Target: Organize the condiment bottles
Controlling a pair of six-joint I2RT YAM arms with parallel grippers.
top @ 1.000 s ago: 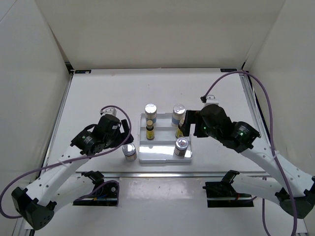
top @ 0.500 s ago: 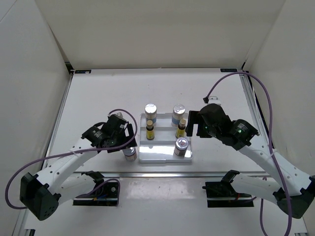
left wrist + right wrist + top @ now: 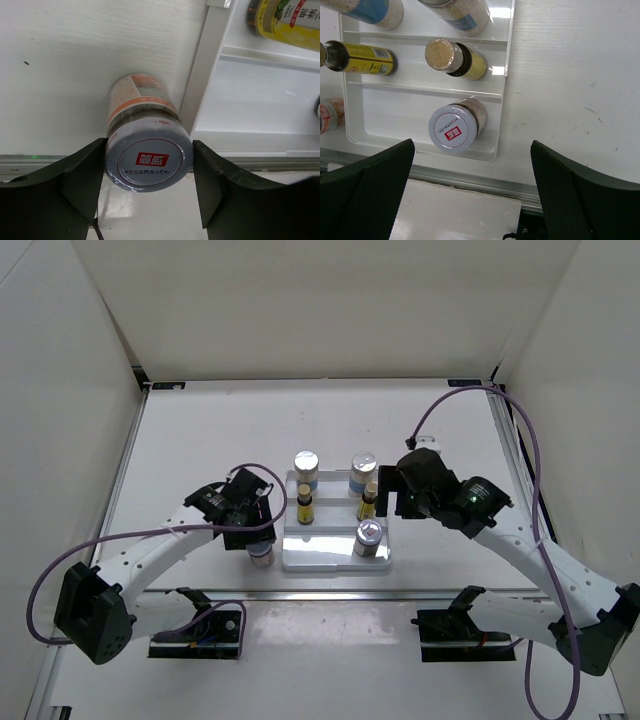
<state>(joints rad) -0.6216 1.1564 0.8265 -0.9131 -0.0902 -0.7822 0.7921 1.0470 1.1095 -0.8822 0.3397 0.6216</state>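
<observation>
A white tiered tray (image 3: 320, 545) holds two tall white bottles (image 3: 306, 468) (image 3: 363, 470) at the back. Two amber bottles (image 3: 305, 508) (image 3: 368, 502) stand on its middle step and a silver-lidded jar (image 3: 369, 537) at front right. A second silver-lidded jar (image 3: 149, 160) stands on the table against the tray's left wall (image 3: 205, 75). My left gripper (image 3: 149, 167) reaches down over it, with both fingers against the lid's sides. My right gripper (image 3: 472, 200) hangs open above the tray's right side, with the front jar (image 3: 452, 131) below it and nothing between its fingers.
An aluminium rail (image 3: 330, 592) runs along the table's near edge just in front of the tray. White walls close in the table at the back and on both sides. Purple cables (image 3: 530, 440) loop off both arms.
My left gripper has moved right and down over the jar beside the tray, and its fingers have closed in against the lid. The right gripper has drawn slightly away from the amber bottle.
</observation>
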